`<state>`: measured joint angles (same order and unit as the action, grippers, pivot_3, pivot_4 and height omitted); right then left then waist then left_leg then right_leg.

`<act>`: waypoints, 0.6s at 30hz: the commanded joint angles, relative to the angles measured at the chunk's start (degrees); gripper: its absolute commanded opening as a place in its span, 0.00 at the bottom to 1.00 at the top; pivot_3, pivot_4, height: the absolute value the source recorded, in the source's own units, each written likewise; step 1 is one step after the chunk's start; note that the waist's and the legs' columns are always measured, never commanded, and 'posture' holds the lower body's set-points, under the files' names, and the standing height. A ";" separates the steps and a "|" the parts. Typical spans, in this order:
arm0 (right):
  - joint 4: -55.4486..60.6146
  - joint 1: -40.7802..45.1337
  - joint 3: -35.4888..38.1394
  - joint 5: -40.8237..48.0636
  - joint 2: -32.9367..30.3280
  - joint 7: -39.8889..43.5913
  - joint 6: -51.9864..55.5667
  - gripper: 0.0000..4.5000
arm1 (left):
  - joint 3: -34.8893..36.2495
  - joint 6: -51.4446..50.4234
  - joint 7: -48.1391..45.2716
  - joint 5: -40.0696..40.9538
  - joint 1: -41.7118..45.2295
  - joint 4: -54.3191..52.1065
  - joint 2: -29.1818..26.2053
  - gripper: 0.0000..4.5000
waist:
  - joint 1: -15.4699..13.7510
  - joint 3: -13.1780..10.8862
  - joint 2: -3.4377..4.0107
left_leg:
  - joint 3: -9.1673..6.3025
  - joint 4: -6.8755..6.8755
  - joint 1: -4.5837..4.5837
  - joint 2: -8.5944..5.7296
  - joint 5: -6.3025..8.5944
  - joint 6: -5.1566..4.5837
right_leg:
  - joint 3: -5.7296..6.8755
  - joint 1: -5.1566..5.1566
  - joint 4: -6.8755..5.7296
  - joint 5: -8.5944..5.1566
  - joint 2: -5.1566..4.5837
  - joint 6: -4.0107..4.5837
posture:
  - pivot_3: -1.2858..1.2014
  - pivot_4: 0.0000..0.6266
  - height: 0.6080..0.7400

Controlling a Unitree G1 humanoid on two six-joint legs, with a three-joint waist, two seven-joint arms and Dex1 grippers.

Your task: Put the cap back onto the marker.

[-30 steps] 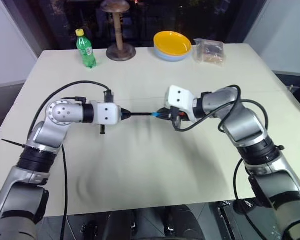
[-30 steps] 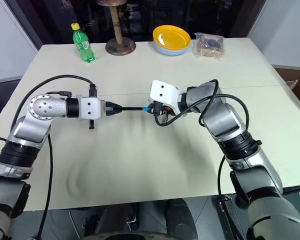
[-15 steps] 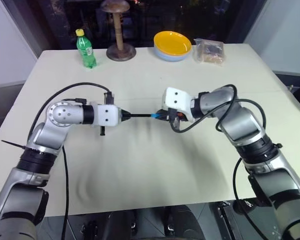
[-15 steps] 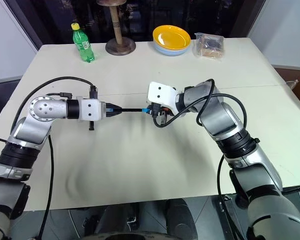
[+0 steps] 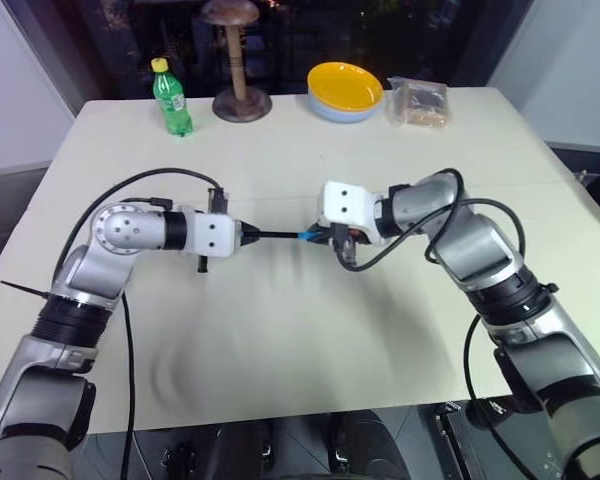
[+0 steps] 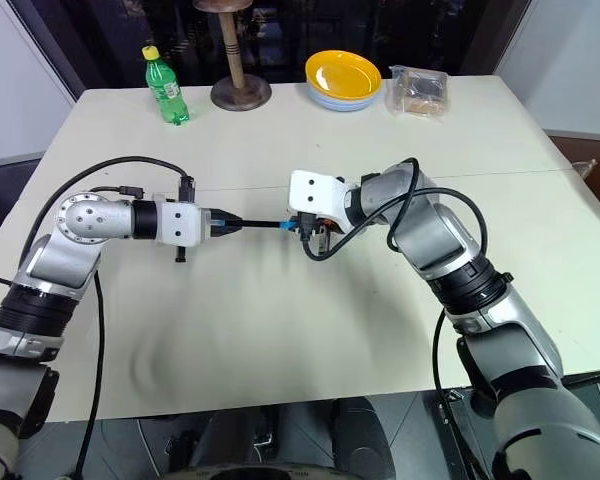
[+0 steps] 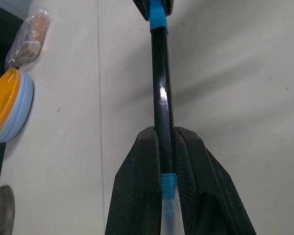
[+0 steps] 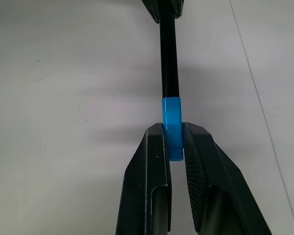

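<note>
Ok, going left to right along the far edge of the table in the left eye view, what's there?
Green bottle → wooden stand → yellow bowl → clear bag of snacks.

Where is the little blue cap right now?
The cap is pinched in the right gripper, pushed onto the end of the marker that the left gripper holds above the middle of the table.
</note>
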<state>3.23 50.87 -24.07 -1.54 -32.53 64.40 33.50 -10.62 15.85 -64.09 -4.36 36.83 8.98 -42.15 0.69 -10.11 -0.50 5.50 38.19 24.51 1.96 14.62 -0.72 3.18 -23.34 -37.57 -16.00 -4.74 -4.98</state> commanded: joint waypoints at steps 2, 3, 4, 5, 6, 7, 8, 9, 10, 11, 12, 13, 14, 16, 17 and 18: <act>2.78 2.62 1.65 1.34 1.76 -0.82 1.01 0.01 | -0.63 1.04 0.41 0.32 0.87 -1.78 0.60 0.00 | -0.02 0.00 0.00 | 0.00 0.00 0.00 0.00 0.00 0.00 | 0.00 0.00 0.00 0.00 0.00 0.00 | 0.52 0.24 1.00; 3.12 2.64 1.60 1.37 1.97 -0.90 1.23 0.01 | -0.65 0.93 0.47 0.35 0.79 -1.97 0.68 0.00 | -0.03 0.00 0.00 | 0.00 0.00 0.00 0.00 0.00 0.00 | 0.00 0.00 0.00 0.00 0.00 0.00 | 0.52 0.24 1.00; 3.41 2.65 1.55 1.41 2.12 -0.92 1.35 0.01 | -0.69 0.85 0.52 0.40 0.74 -2.12 0.78 0.00 | -0.02 0.00 0.00 | 0.00 0.00 0.00 0.00 0.00 0.00 | 0.00 0.00 0.00 0.00 0.00 0.00 | 0.52 0.24 1.00; 3.78 2.60 1.50 1.49 2.29 -0.91 1.46 0.01 | -0.75 0.71 0.54 0.53 0.72 -2.32 0.94 0.00 | 0.00 0.00 0.00 | 0.00 0.00 0.00 0.00 0.00 0.00 | 0.00 0.00 0.00 0.00 0.00 0.00 | 0.52 0.24 1.00; 4.03 2.61 1.41 1.52 2.44 -0.92 1.56 0.01 | -0.80 0.67 0.53 0.61 0.72 -2.42 1.03 0.00 | 0.00 0.00 0.00 | 0.00 0.00 0.00 0.00 0.00 0.00 | 0.00 0.00 0.00 0.00 0.00 0.00 | 0.52 0.24 1.00; 4.30 2.61 1.27 1.49 2.58 -0.93 1.51 0.01 | -0.90 0.62 0.45 0.76 0.73 -2.58 1.18 0.00 | 0.00 0.00 0.00 | 0.00 0.00 0.00 0.00 0.00 0.00 | 0.00 0.00 0.00 0.00 0.00 0.00 | 0.52 0.24 1.00; 4.50 2.65 1.12 1.45 2.77 -0.98 1.46 0.01 | -0.94 0.55 0.42 0.91 0.77 -2.68 1.36 0.00 | 0.00 0.00 0.00 | 0.00 0.00 0.00 0.00 0.00 0.00 | 0.00 0.00 0.00 0.00 0.00 0.00 | 0.52 0.24 1.00; 4.69 2.68 1.02 1.46 2.98 -1.04 1.45 0.01 | -0.98 0.50 0.41 0.99 0.81 -2.74 1.50 0.00 | -0.01 0.00 0.00 | 0.00 0.00 0.00 0.00 0.00 0.00 | 0.00 0.00 0.00 0.00 0.00 0.00 | 0.52 0.24 1.00; 4.90 2.69 0.92 1.49 3.16 -1.08 1.38 0.01 | -1.04 0.55 0.34 1.05 0.86 -2.75 1.59 0.00 | 0.00 0.00 0.00 | 0.00 0.00 0.00 0.00 0.00 0.00 | 0.00 0.00 0.00 0.00 0.00 0.00 | 0.52 0.24 1.00; 5.17 2.69 0.82 1.57 3.34 -1.06 1.41 0.01 | -1.09 0.53 0.31 1.07 0.94 -2.76 1.71 0.00 | 0.00 0.00 0.00 | 0.00 0.00 0.00 0.00 0.00 0.00 | 0.00 0.00 0.00 0.00 0.00 0.00 | 0.52 0.24 1.00; 5.42 2.75 0.69 1.66 3.60 -1.06 1.46 0.01 | -1.15 0.61 0.24 1.09 1.06 -2.68 1.81 0.00 | 0.00 0.00 0.00 | 0.00 0.00 0.00 0.00 0.00 0.00 | 0.00 0.00 0.00 0.00 0.00 0.00 | 0.52 0.24 1.00; 5.60 2.80 0.59 1.72 3.80 -1.07 1.46 0.01 | -1.19 0.73 0.17 1.12 1.16 -2.60 1.89 0.00 | 0.01 0.00 0.00 | 0.00 0.00 0.00 0.00 0.00 0.00 | 0.00 0.00 0.00 0.00 0.00 0.00 | 0.52 0.24 1.00; 5.75 2.90 0.47 1.72 4.07 -1.14 1.30 0.01 | -1.24 0.74 0.11 1.19 1.33 -2.57 2.07 0.00 | 0.02 0.00 0.00 | 0.00 0.00 0.00 0.00 0.00 0.00 | 0.00 0.00 0.00 0.00 0.00 0.00 | 0.52 0.24 1.00; 5.97 3.08 0.33 1.76 4.51 -1.20 1.00 0.01 | -1.26 0.69 -0.03 1.44 1.56 -2.56 2.40 0.00 | 0.03 0.00 0.00 | 0.00 0.00 0.00 0.00 0.00 0.00 | 0.00 0.00 0.00 0.00 0.00 0.00 | 0.52 0.24 1.00; 6.10 3.16 0.28 1.81 4.76 -1.23 1.03 0.01 | -1.27 0.69 -0.10 1.49 1.63 -2.55 2.52 0.00 | 0.01 0.00 0.00 | 0.00 0.00 0.00 0.00 0.00 0.00 | 0.00 0.00 0.00 0.00 0.00 0.00 | 0.52 0.24 1.00; 6.21 3.24 0.27 1.89 5.04 -1.30 1.08 0.01 | -1.27 0.71 -0.15 1.51 1.69 -2.54 2.61 0.00 | -0.01 0.00 0.00 | 0.00 0.00 0.00 0.00 0.00 0.00 | 0.00 0.00 0.00 0.00 0.00 0.00 | 0.52 0.24 1.00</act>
<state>3.92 51.09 -24.01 -1.75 -30.76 63.39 36.26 -10.33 15.27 -64.08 -4.59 36.82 8.99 -41.69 0.69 -10.11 -0.50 5.50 38.19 24.51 1.96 14.62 -0.72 3.18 -23.35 -37.57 -16.00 -4.74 -4.98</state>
